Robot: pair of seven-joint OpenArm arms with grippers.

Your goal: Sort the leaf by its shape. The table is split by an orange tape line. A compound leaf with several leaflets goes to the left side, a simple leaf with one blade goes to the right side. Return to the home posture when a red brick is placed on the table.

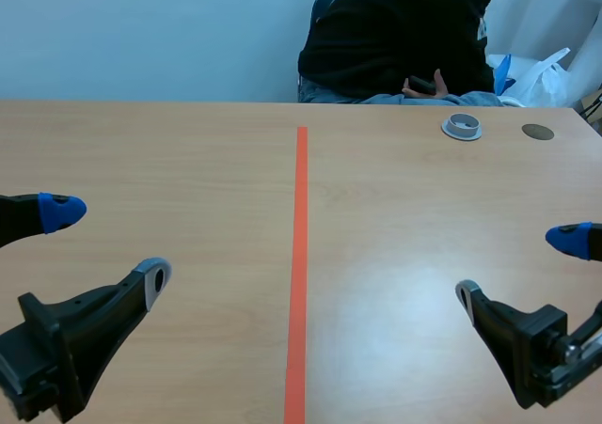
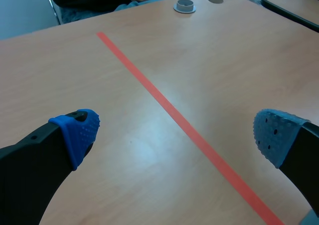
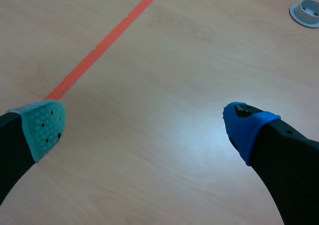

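The left hand [image 1: 110,244] and right hand [image 1: 517,268] are hovering released over the bench's [image 1: 188,151] near edge, flanking the orange tape line [image 1: 300,255]; a grey ring [image 1: 462,126] is sitting near the far right corner.

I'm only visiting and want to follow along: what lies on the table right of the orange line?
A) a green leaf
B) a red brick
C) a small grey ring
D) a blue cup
C: a small grey ring sits near the far edge of the table, right of the orange tape line; no leaf, brick or cup shows in any view.
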